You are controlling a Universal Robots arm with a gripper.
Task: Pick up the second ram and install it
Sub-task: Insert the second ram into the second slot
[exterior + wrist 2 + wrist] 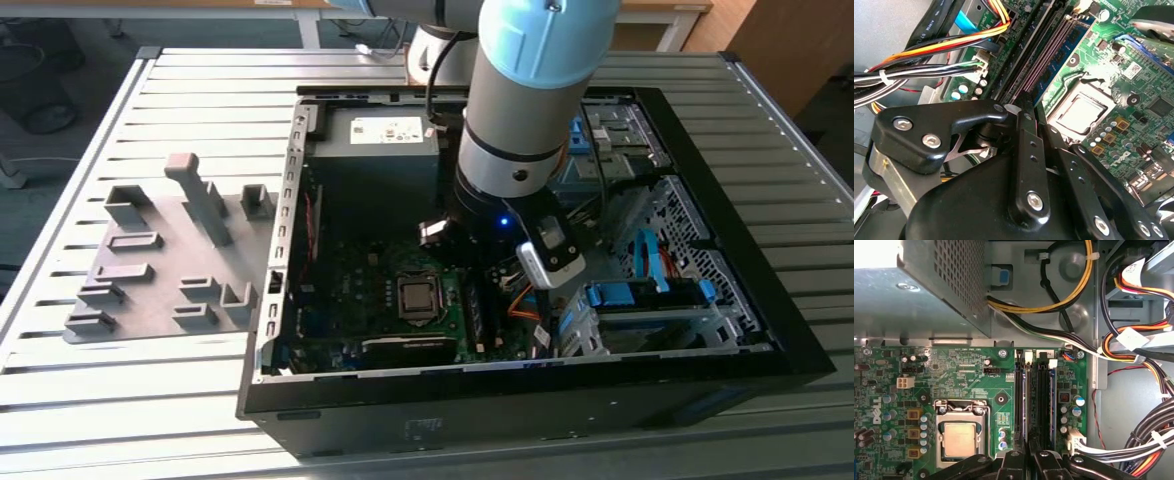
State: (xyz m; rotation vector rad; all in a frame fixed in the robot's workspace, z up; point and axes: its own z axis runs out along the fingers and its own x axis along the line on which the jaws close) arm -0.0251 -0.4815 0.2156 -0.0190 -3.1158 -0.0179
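The second ram (1027, 400) shows edge-on as a thin strip standing along a black memory slot on the green motherboard (969, 370), beside the processor socket (960, 437). In the second wrist view the ram (1040, 59) runs away from the fingertips as a dark strip with a purplish edge. My gripper (1030, 460) sits right over that strip, its black fingers (1026, 150) drawn close together on the ram's top edge. In the exterior view the gripper (470, 262) is low inside the open computer case (747, 340), over the board's middle.
A bundle of coloured cables (1149, 440) lies close beside the slots. The metal power supply box (380, 150) fills the case's far end and a drive cage (654, 300) stands at the exterior view's right. A grey slotted fixture (167, 260) lies on the slatted table outside the case.
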